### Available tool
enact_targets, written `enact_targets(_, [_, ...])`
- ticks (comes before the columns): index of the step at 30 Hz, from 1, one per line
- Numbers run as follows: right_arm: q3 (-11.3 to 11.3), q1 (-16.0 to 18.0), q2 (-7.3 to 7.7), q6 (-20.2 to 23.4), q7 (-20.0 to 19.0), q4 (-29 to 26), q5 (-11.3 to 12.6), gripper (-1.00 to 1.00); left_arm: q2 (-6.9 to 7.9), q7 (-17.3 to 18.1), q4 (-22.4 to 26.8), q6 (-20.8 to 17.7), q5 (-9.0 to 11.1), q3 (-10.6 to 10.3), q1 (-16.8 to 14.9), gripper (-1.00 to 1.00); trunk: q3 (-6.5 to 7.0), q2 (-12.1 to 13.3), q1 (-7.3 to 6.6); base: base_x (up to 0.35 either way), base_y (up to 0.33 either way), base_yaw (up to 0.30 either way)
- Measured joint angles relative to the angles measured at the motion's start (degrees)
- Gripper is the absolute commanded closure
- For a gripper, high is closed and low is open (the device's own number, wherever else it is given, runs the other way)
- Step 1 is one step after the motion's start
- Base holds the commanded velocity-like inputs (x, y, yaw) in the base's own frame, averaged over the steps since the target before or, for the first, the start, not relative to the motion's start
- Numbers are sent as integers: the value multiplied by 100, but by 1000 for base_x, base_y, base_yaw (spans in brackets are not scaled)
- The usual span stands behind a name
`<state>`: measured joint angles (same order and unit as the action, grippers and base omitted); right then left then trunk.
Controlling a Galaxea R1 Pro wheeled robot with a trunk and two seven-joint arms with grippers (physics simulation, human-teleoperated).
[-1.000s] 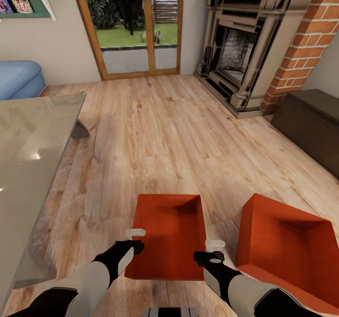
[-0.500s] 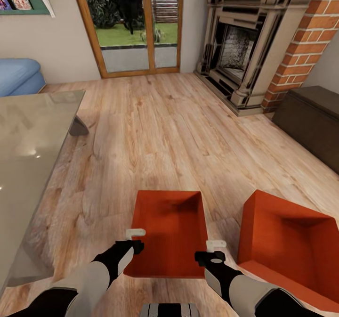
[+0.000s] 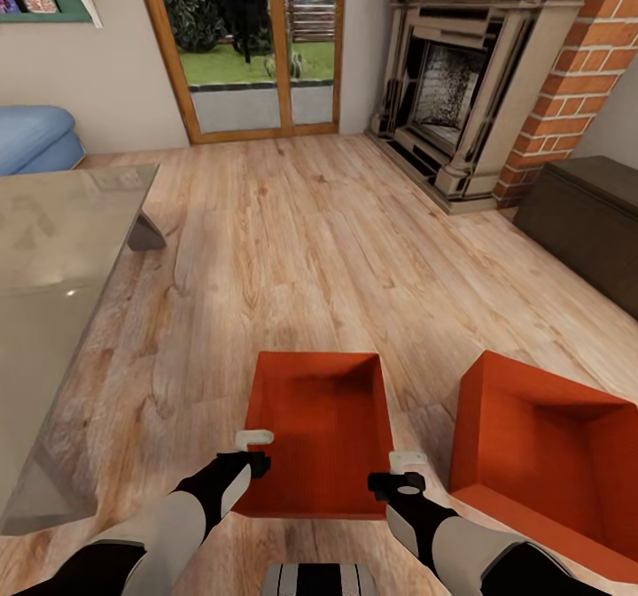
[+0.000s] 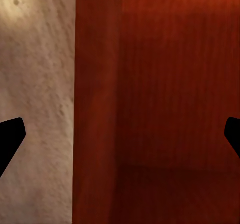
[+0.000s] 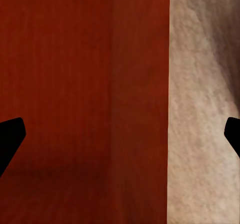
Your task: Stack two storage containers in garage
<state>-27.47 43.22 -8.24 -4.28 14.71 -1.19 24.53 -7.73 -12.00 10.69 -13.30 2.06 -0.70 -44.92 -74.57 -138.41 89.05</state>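
Pickup stage: the nearer storage container (image 3: 321,432) sits on the wood-plank floor (image 3: 292,251), each side wall between open jaws of left gripper (image 3: 254,451) and right gripper (image 3: 407,471); both must lower, then close.

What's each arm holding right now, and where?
Nothing held. Both sets of jaws are open, each straddling a side wall of the middle container: left gripper, right gripper.

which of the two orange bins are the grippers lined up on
The left container, between the left gripper and right gripper; the right container sits off beside the right arm.
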Motion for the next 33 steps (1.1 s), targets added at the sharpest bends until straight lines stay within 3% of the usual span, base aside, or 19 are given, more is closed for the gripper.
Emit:
enact_targets(15, [-8,0,8,0,0,0,22,-100,2,-1,0,5,0,0,0,-100,0,0,0,0,0,0])
enact_targets(21, [-9,0,11,0,0,0,43,-100,189,0,0,16,-7,0,0,-100,0,0,0,0,0,0])
enact_targets(33, [-9,0,9,-4,0,-2,44,-100,206,-16,8,1,-19,0,0,-100,0,0,0,0,0,0])
